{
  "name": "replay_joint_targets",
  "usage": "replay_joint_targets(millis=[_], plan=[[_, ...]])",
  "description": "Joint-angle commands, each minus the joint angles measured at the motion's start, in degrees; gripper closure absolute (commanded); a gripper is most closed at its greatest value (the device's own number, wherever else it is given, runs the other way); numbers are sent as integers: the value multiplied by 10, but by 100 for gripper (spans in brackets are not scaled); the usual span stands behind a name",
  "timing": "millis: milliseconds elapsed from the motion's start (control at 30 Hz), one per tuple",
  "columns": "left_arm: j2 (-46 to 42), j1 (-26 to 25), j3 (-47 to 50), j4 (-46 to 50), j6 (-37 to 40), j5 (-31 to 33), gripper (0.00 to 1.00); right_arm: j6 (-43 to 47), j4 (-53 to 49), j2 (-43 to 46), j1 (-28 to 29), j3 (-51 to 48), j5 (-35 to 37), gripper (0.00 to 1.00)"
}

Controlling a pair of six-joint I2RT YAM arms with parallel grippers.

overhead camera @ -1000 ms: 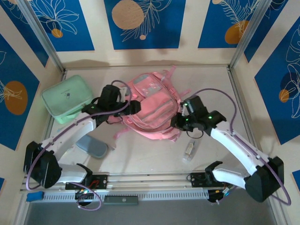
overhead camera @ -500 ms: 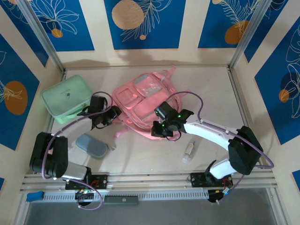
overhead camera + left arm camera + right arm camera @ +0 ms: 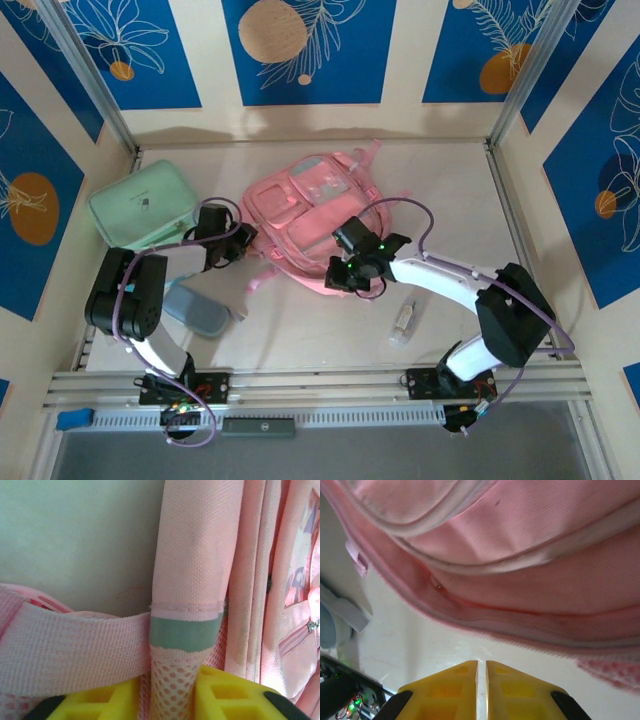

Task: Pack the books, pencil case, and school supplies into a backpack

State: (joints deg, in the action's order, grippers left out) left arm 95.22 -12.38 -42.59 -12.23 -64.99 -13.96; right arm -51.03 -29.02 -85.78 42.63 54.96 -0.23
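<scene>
Two pincers are at the backpack [image 3: 305, 215], which lies flat in the middle of the table [image 3: 300, 335], pockets up. Its long axis runs from the arms to the far wall, slightly slanted, top end far. The left pincer [image 3: 172, 682] clamps a mesh strap [image 3: 185, 580]. The right pincer [image 3: 481, 667] is closed on nothing at the backpack's near edge. I think pulling the strap may drag the whole backpack sideways, or the mesh may slip out.

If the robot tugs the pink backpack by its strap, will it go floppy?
Probably floppy: the backpack is soft fabric, lying flat and creased. The mesh strap pinched in the left gripper would likely pull taut first, then drag the backpack.
</scene>
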Motion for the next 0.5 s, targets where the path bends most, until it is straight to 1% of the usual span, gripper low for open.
replay_joint_targets(millis=[0,100,200,333,467], plan=[[16,-7,0,-24,-15,-15,77,15,6,-4,-26,-12,-13,87],[16,-14,-1,-27,-15,-17,90,36,8,-13,-60,-10,-21,87],[13,-24,0,-35,-20,-26,100,57,6,-23,-92,-5,-23,87],[-8,-40,3,-24,-26,-19,100,78,16,-32,-133,-4,-21,87],[-33,-75,8,-20,-52,-15,100,105,24,-62,-184,24,-26,87]])
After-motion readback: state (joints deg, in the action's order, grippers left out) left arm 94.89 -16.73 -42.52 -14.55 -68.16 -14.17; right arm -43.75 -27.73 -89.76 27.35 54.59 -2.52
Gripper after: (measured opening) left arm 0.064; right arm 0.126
